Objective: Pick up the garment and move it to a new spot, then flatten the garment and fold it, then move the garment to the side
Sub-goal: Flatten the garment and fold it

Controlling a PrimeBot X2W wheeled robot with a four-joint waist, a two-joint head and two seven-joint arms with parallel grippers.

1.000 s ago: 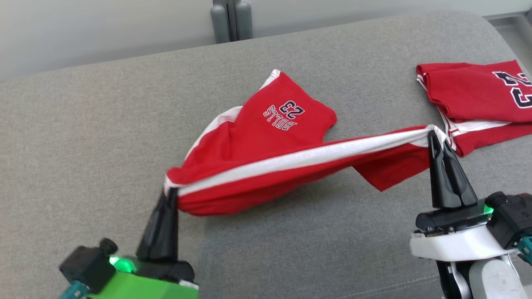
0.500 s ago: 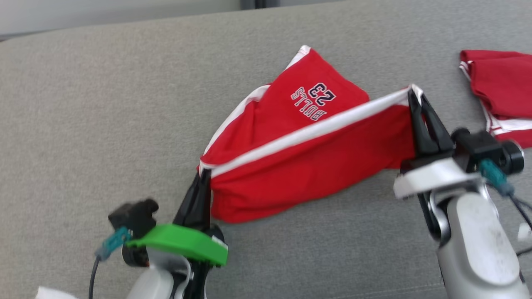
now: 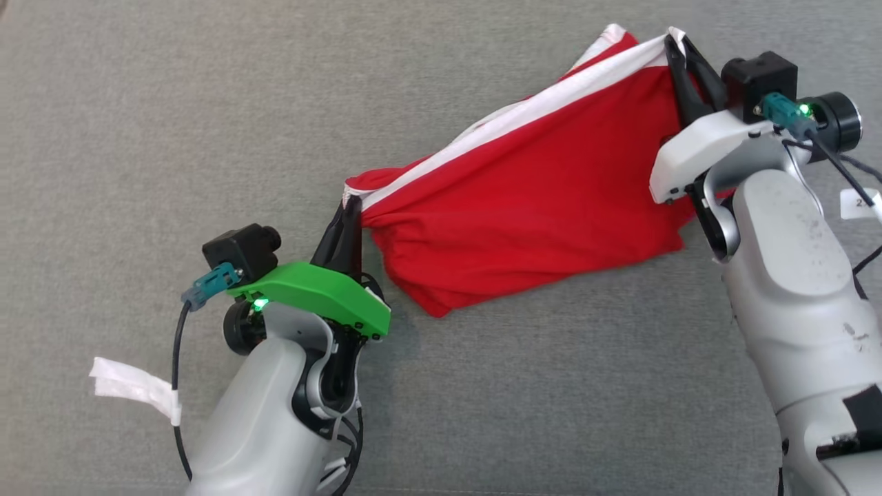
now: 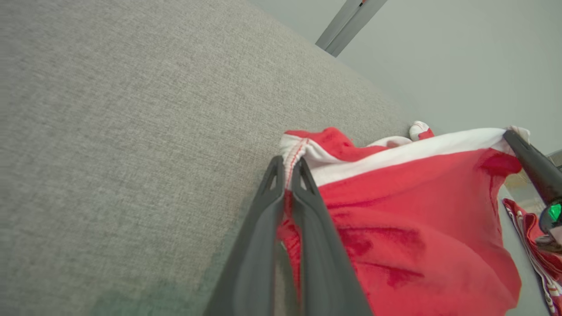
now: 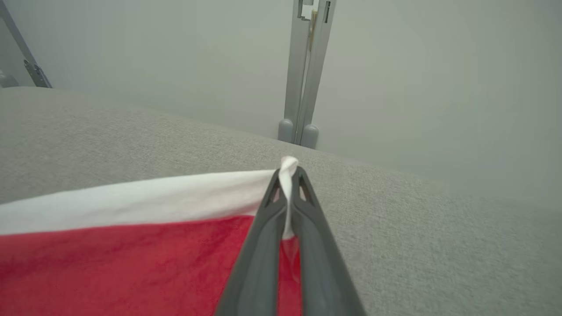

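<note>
Red soft cloth with a white band along its top edge, the garment (image 3: 537, 200) hangs stretched between two grippers above the cushion (image 3: 138, 138). The cloth is creased and gathered into folds at its left end and is smoother toward the right. Its lower edge sags down toward the cushion. The left gripper (image 3: 350, 207) is closed tight on the stitched white corner. The right gripper (image 3: 672, 45) is closed on the other end of the white band. The cushion is grey woven fabric, coarse and flat. Behind the cushion stands a plain pale wall (image 5: 439, 66) with a grey metal post (image 5: 305, 66).
</note>
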